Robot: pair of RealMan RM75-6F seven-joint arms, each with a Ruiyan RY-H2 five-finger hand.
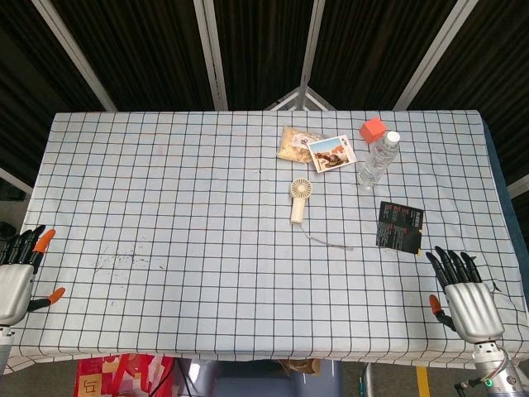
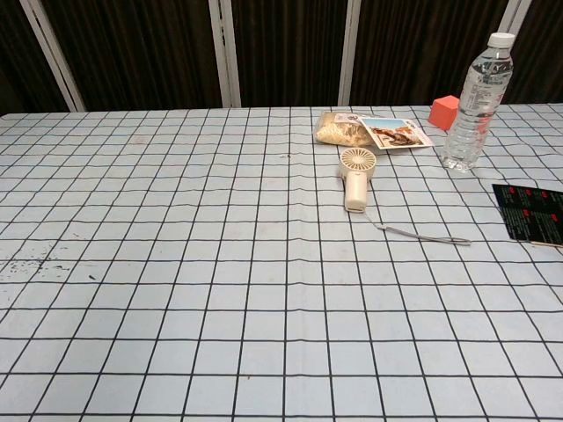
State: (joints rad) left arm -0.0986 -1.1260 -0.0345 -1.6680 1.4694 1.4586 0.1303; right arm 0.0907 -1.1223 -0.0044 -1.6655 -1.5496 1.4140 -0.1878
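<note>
My left hand (image 1: 18,273) hovers at the table's near left corner, fingers spread, holding nothing. Over the near right edge my right hand (image 1: 464,291) is likewise empty with fingers apart, just below a black booklet (image 1: 400,226). Neither hand shows in the chest view. A small cream handheld fan (image 1: 299,198) lies mid-table with its cord trailing right. Behind it sit a snack packet (image 1: 294,142) and a picture card (image 1: 332,153). A clear water bottle (image 1: 378,159) stands upright beside a red cube (image 1: 373,129).
The table (image 1: 165,207) wears a white cloth with a black grid; dark smudges (image 1: 120,260) mark its left front. In the chest view the fan (image 2: 355,176), bottle (image 2: 472,92), red cube (image 2: 445,112) and booklet (image 2: 532,214) sit at the right.
</note>
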